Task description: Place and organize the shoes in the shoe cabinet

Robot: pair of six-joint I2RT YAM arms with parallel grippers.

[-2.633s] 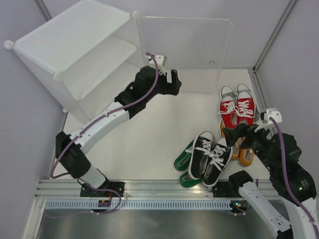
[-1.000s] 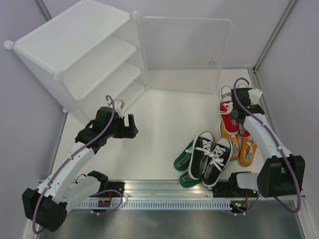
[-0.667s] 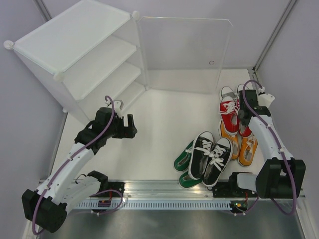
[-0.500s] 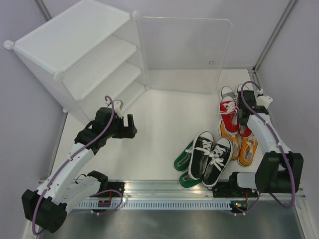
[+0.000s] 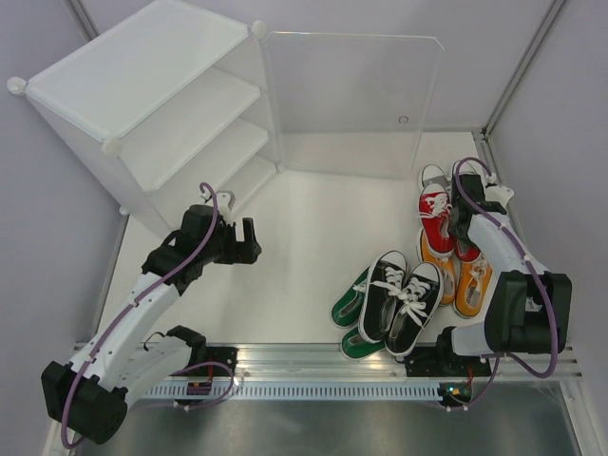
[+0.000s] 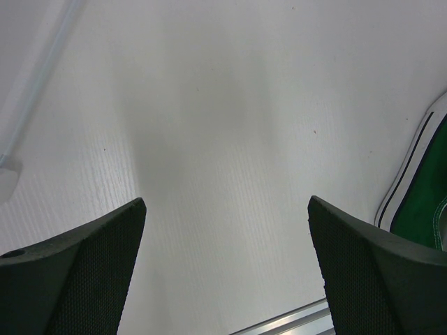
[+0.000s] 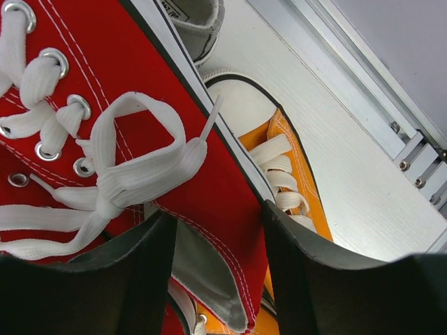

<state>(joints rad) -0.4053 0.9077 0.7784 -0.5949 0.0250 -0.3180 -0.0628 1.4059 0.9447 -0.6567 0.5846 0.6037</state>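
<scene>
The shoes lie at the right of the table: a red pair [image 5: 435, 217], an orange pair [image 5: 471, 288] under its heels, a grey pair [image 5: 434, 175] behind, a black pair [image 5: 403, 296] on a green pair [image 5: 350, 306]. My right gripper [image 5: 463, 213] is down on the right red shoe [image 7: 140, 91]. It is closing and straddles that shoe's side wall at the heel, one finger inside the shoe, the other outside by the sole. The orange shoe [image 7: 293, 164] lies just beyond. The shoe cabinet [image 5: 142, 104] stands back left, its shelves bare. My left gripper [image 5: 249, 242] hangs open over bare table.
The cabinet's clear door [image 5: 351, 95] is swung wide along the back. A metal rail [image 7: 363, 91] runs close beside the red and orange shoes on the right. In the left wrist view the green shoe [image 6: 426, 202] shows at the right edge.
My right arm swung from the near side out over the red pair and lowered onto the right red shoe, jaws closing. The left arm came back from the door, then stayed still.
</scene>
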